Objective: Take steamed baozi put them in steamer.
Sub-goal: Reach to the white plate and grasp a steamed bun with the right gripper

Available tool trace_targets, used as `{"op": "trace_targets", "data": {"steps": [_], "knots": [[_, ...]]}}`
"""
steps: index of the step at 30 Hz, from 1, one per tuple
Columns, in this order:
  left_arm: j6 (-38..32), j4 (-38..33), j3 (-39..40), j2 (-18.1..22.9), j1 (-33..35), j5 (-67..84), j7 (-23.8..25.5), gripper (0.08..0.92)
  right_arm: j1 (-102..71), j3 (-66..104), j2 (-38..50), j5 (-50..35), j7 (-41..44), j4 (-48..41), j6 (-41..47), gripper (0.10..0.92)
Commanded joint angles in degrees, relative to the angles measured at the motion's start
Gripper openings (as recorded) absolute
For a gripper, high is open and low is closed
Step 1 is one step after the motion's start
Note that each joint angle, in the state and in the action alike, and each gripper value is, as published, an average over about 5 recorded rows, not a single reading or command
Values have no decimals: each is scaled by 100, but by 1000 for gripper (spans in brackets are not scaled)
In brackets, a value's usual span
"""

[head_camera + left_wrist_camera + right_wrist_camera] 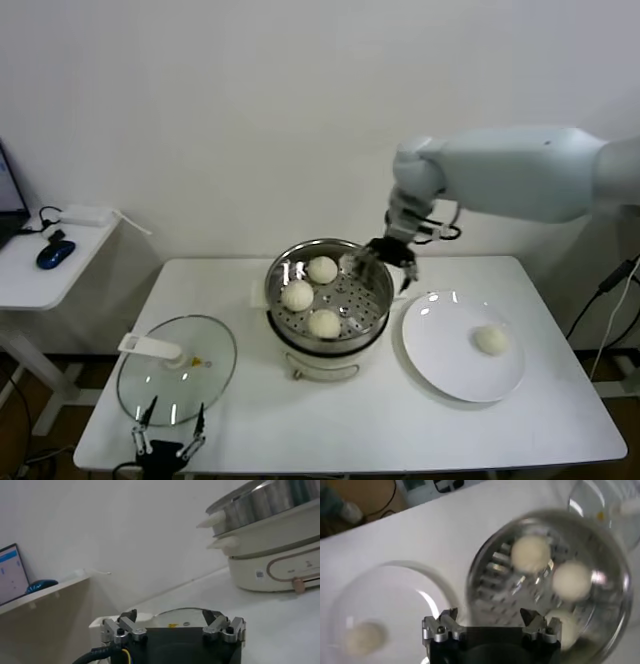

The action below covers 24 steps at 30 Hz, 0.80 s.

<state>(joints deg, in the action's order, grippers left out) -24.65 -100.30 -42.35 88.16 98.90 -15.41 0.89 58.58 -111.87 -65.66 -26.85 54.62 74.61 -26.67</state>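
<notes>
A white table (350, 420) stands against a bare white wall, with a small side desk (50, 270) to the left carrying a blue mouse (54, 254). From the head view, the steamer (330, 295) sits mid-table with three baozi inside: one at the back (322, 269), one to the left (297, 295), one at the front (324, 323). A fourth baozi (491, 339) lies alone on the plate (440, 365) just right of the steamer. The glass lid (176, 370) rests flat on the table to the left. The right gripper (383, 258) hangs over the steamer's back right rim, fingers spread and empty. The left gripper (167, 440) sits low at the table's near edge, in front of the lid.

From the left wrist, that left gripper (174, 625) shows its fingers apart with nothing between them; the steamer (270, 535) rises well beyond it, and a screen (11, 572) stands on the side desk.

From the right wrist, the right gripper (490, 625) is open above the steamer's edge, with three buns (531, 553) (572, 580) (565, 625) on the perforated tray, the plate (395, 595) beside it holding the last bun (364, 637).
</notes>
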Motion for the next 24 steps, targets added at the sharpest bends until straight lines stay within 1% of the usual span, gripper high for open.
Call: {"op": "trace_targets", "data": {"steps": [1,3,5,11,17,24], "knots": [[-1,22,63,-10,-21,-35,5,823,979,-1435,1541,-1125,50,701,3111,823],[3,23,75,-12,-23,-40,7,823,765,-1321,1850,-1089,-67,793,3498,823],[1,31,72,-16,-23,-41,5,823,497,-1171,2119,-994,-129,858,3696,823],[-8,74,39,-33,-15,-34,-7,823,-689,-363,2807,-301,-228,735,3826,823],[12,110,21,-34,-65,-42,-4,823,-1887,587,3125,526,-241,109,3739,823],[-12,192,43,6,-66,-110,-10,823,-2849,1497,3054,1111,-111,-713,3452,823]]}}
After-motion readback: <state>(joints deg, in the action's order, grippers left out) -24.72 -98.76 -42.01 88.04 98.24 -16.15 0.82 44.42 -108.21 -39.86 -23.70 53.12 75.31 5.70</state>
